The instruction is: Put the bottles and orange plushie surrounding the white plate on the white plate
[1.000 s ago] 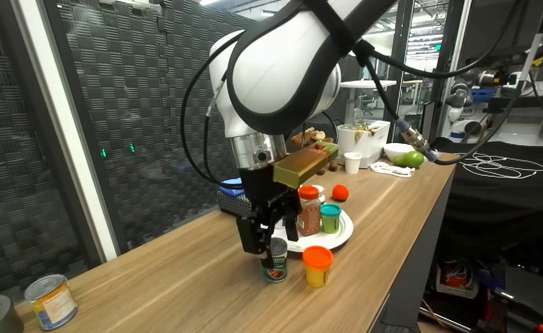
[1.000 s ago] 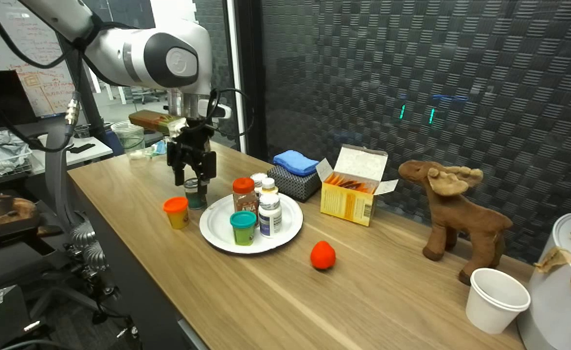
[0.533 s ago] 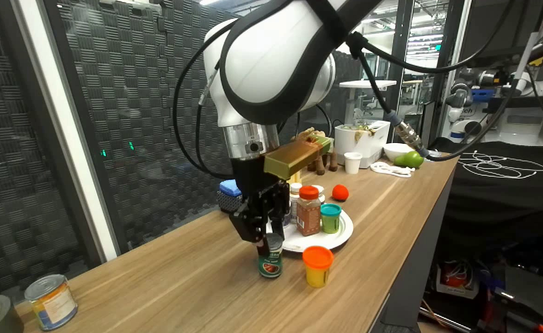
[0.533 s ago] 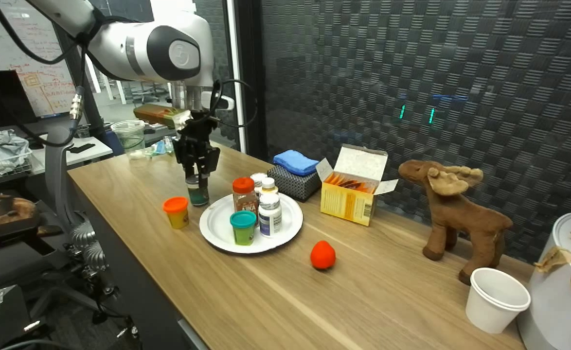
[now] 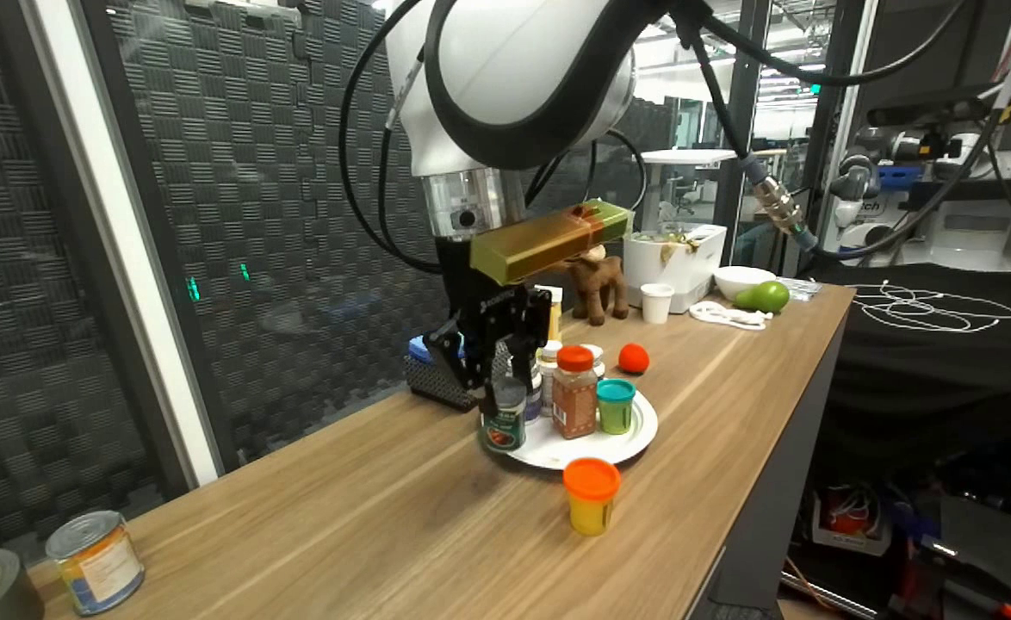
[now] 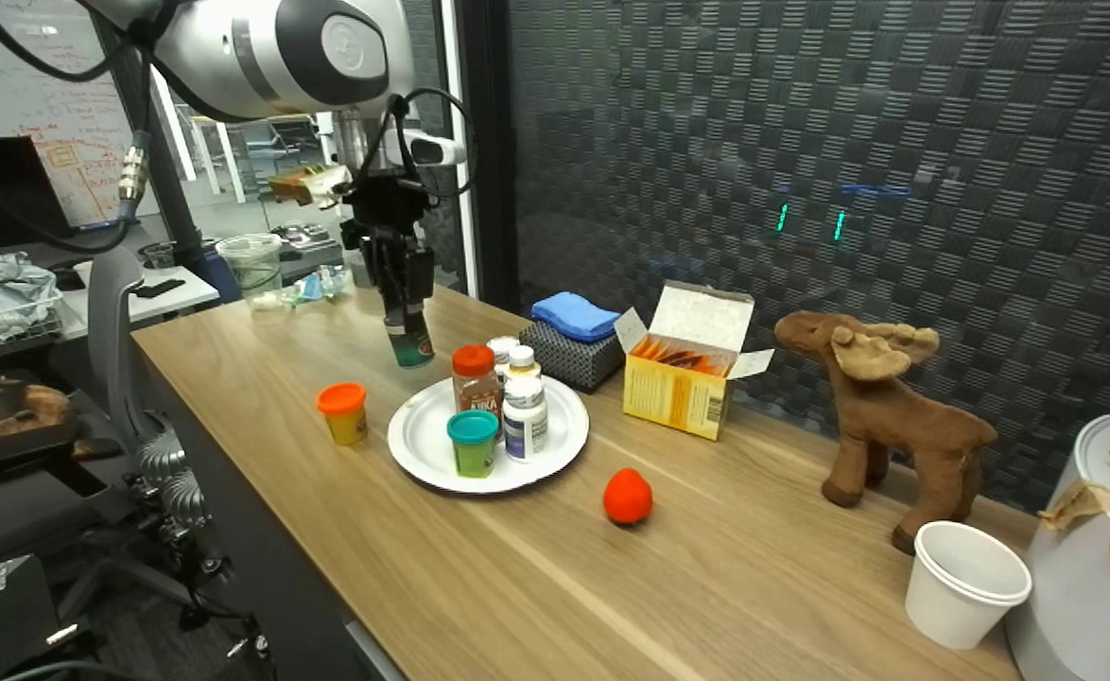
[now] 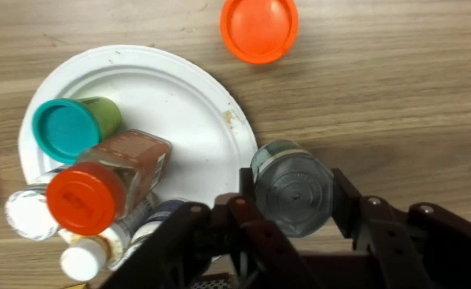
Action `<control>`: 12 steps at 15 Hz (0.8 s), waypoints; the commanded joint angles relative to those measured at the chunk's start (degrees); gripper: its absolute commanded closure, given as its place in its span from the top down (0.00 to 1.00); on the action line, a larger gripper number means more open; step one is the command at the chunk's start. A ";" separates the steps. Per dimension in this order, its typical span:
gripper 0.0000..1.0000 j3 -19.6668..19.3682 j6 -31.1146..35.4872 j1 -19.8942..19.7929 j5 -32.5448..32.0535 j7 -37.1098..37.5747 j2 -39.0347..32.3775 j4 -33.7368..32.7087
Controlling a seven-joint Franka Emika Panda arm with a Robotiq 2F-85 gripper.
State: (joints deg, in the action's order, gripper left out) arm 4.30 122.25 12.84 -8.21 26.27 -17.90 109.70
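End effector (image 7: 293, 192) pointing down, gripping green-labelled jar (image 5: 508, 424) aloft near plate (image 7: 195, 120).

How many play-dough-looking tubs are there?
2: the teal-lidded green tub stands on the white plate, and the orange-lidded yellow tub stands on the table beside it. Neither is hidden.

1. This place is most likely a robotics laboratory, furnished partly like an office.
2. A white robot arm (image 5: 510, 77) hangs above a wooden table (image 5: 342, 517), and in an exterior view other jointed robot equipment (image 5: 855, 179) stands in the background.
3. In an exterior view there are a whiteboard (image 6: 73, 113) with red handwriting, a monitor (image 6: 16, 180), a white desk (image 6: 177, 301) and an office chair (image 6: 112, 312).
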 commanded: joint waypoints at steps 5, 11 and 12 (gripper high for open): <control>0.23 -2.58 -6.88 0.83 -4.72 13.69 -1.16 -0.69; 0.23 -3.04 -5.03 0.28 -4.50 14.65 -4.11 -2.17; 0.23 -3.25 -4.94 0.22 -4.61 14.88 -4.05 -2.53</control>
State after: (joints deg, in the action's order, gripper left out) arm 1.71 116.18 13.06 -12.25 39.52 -21.00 109.17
